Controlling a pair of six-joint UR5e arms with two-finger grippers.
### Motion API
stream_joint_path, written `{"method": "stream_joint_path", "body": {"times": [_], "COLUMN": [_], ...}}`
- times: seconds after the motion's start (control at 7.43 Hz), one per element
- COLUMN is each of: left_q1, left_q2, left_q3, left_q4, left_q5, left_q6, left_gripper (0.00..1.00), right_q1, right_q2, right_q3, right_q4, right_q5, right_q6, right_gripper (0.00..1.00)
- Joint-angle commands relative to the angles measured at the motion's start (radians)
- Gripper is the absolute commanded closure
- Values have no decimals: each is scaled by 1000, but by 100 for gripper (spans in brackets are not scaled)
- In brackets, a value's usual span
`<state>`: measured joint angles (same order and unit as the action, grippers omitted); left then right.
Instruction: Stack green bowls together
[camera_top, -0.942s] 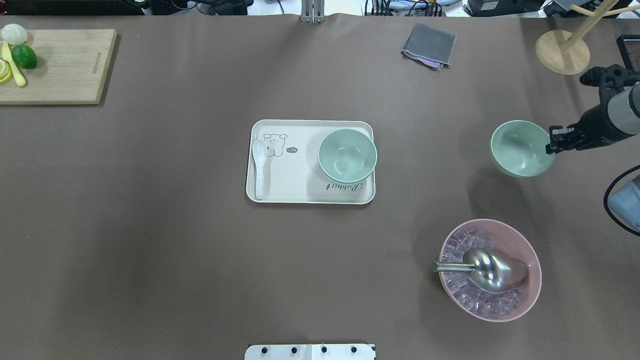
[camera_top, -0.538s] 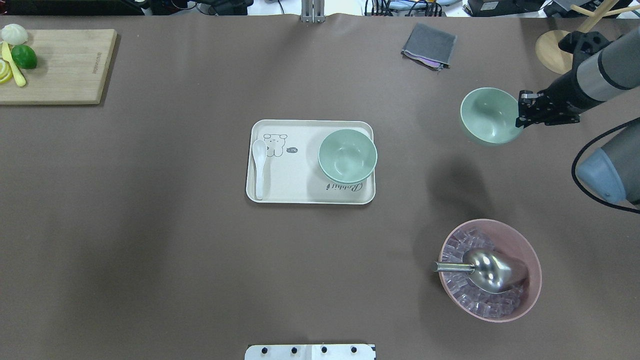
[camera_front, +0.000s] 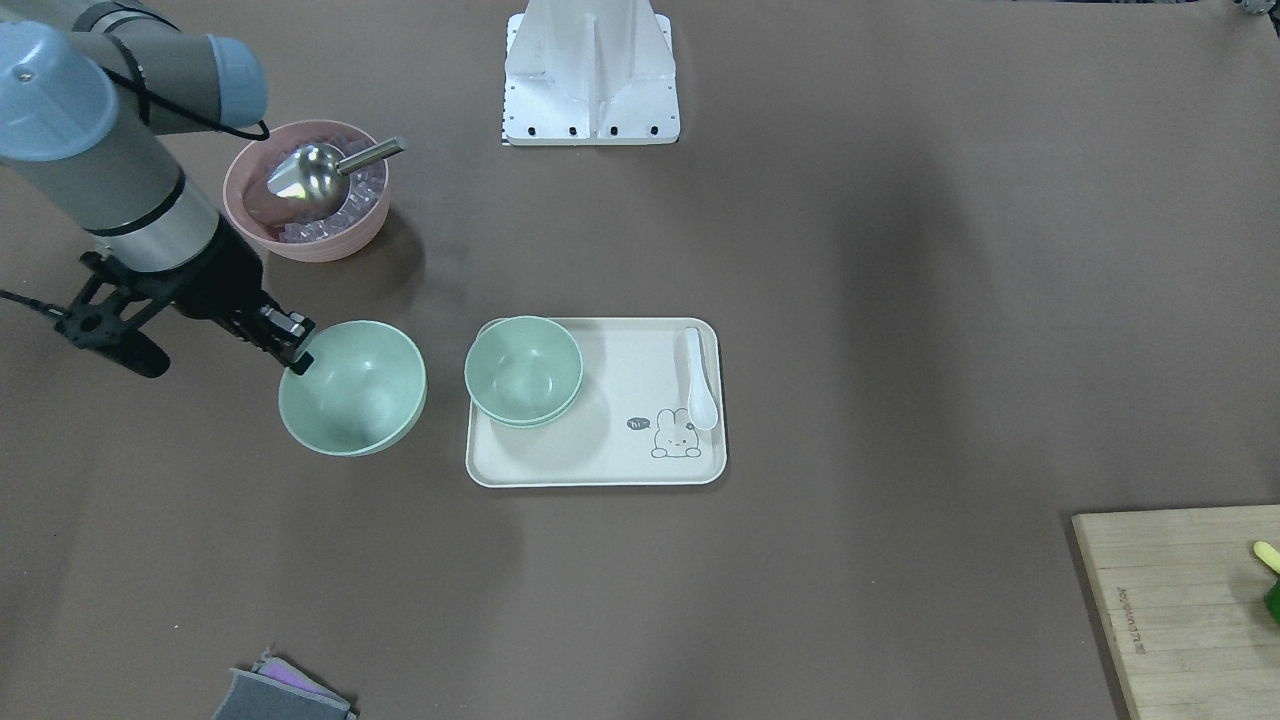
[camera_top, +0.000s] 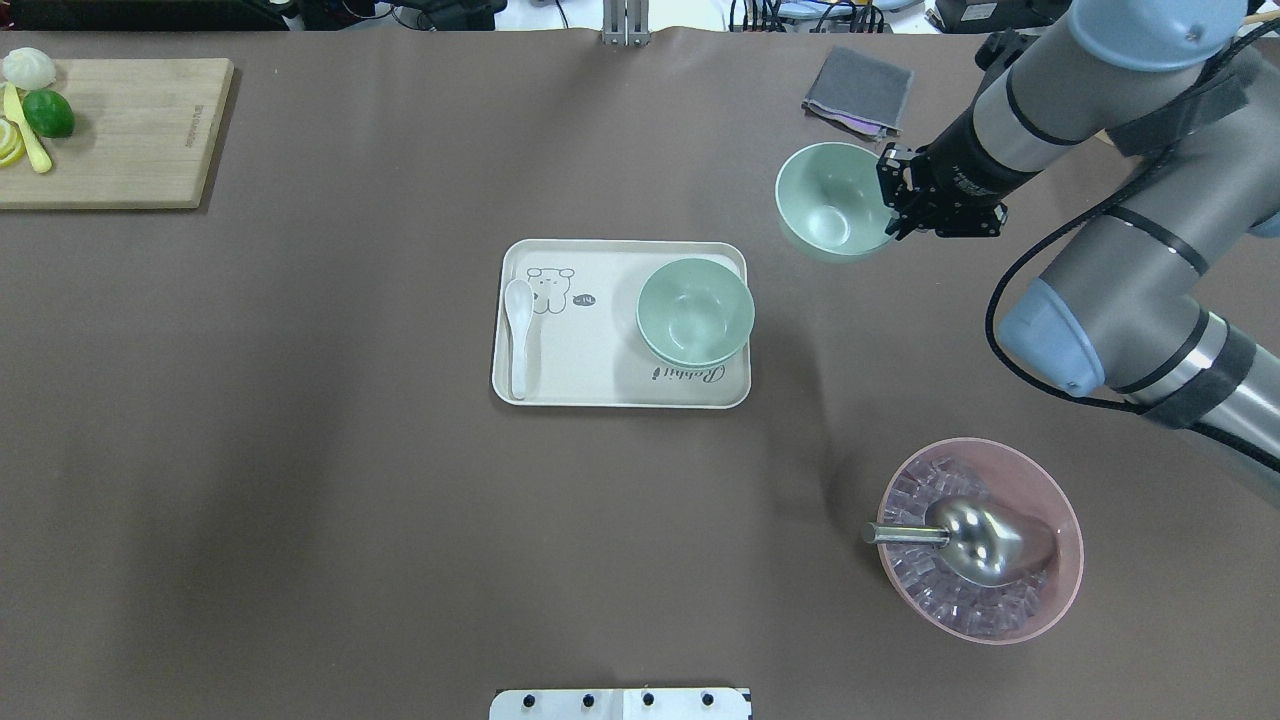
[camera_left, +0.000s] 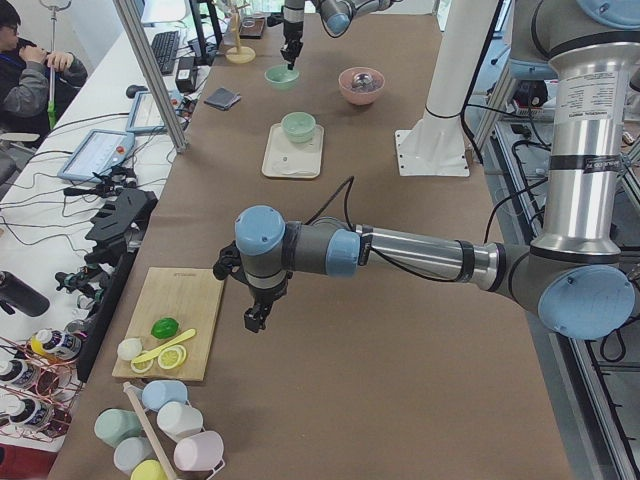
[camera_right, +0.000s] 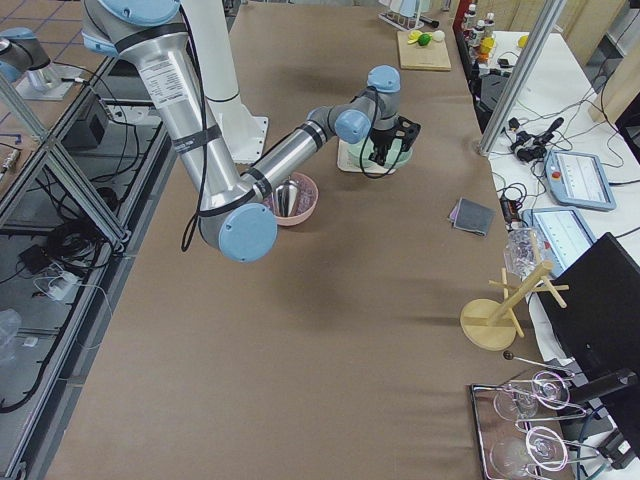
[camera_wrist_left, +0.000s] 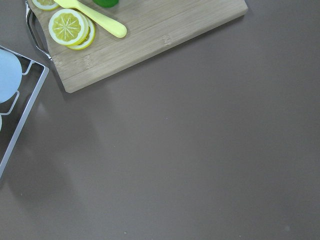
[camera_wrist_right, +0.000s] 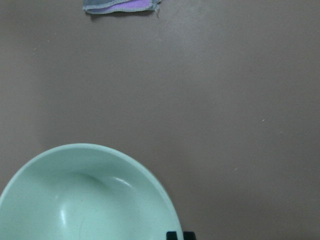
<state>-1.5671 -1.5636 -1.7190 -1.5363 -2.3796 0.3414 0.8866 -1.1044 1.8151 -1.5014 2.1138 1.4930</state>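
Observation:
Two green bowls sit nested on the right part of the cream tray; they also show in the front view. My right gripper is shut on the right rim of a third green bowl and holds it upright above the table, to the far right of the tray. That bowl also shows in the front view and the right wrist view. My left gripper hangs near the cutting board, seen only from the side; I cannot tell whether it is open or shut.
A pink bowl with ice cubes and a metal scoop stands at the near right. A grey cloth lies at the far right. A white spoon lies on the tray. A cutting board holds fruit at the far left.
My right gripper has carried the green bowl leftward and farther from the robot, from the table's right edge toward the tray. The nested bowls have not moved.

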Motion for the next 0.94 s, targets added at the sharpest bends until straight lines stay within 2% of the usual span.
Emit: {"method": "stream_joint_path", "body": {"times": [0.0,0.13,0.4,0.54,0.81], "left_q1": [-1,-1,-1,-1,-1], "left_q2": [0,-1,0,14,14], "left_q3": [-2,-4,-5,-5,-5], "left_q4": [2,1,1,-1,-1], "left_q5": [-4,-4,-4,-6,-6], "left_q6": [-2,-7,-9,-9,-9], "left_gripper": [2,2,2,2,2], "right_q1": [-128,-173,-227,-259,-281], "right_q2": [69,90,133,129,120], "right_q3": [-2,-9,-61,-63,-63], "right_q4": [-5,-7,-7,-7,-16], "right_q5": [-107,-171,-207,-245,-259], "right_q6": [107,121,142,142,141], "right_gripper": [100,100,100,100,100]}}
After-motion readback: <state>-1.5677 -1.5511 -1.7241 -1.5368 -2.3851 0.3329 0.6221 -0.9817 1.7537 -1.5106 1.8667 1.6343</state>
